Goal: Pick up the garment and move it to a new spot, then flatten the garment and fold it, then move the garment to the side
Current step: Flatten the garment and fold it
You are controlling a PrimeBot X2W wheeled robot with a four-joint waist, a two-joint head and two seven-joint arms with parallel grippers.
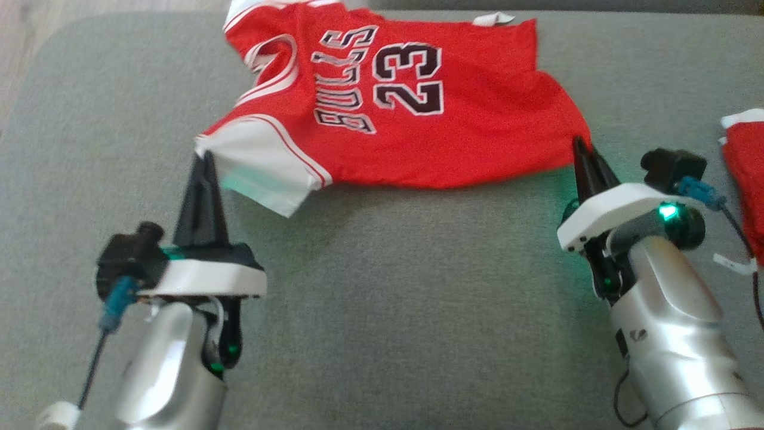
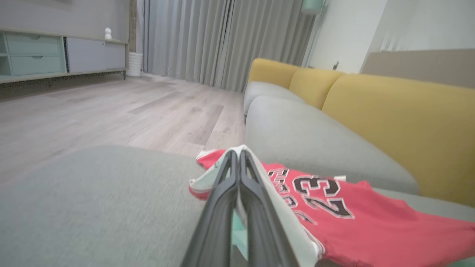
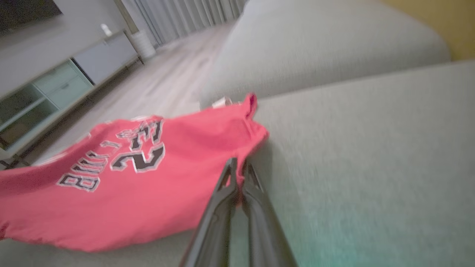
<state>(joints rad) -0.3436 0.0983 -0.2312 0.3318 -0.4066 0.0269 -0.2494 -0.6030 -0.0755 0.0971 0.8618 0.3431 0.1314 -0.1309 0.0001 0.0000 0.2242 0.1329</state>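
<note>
The garment [image 1: 394, 101] is a red jersey with white trim, "BULLS" and "23" on it, lying spread on a grey cushion. My left gripper [image 1: 206, 158] is shut on its white-edged near-left corner, which lifts off the cushion. The same pinch shows in the left wrist view, where the left gripper [image 2: 238, 152] holds the white hem of the garment [image 2: 356, 222]. My right gripper [image 1: 580, 143] is shut on the jersey's near-right red corner. In the right wrist view the right gripper [image 3: 239, 163] clamps the edge of the garment [image 3: 122, 185].
The grey cushion [image 1: 382, 310] stretches wide in front of me. Another red and white cloth [image 1: 746, 173] lies at the right edge. A yellow sofa back [image 2: 400, 122] rises behind, and wood floor [image 2: 111, 111] lies off the cushion's left.
</note>
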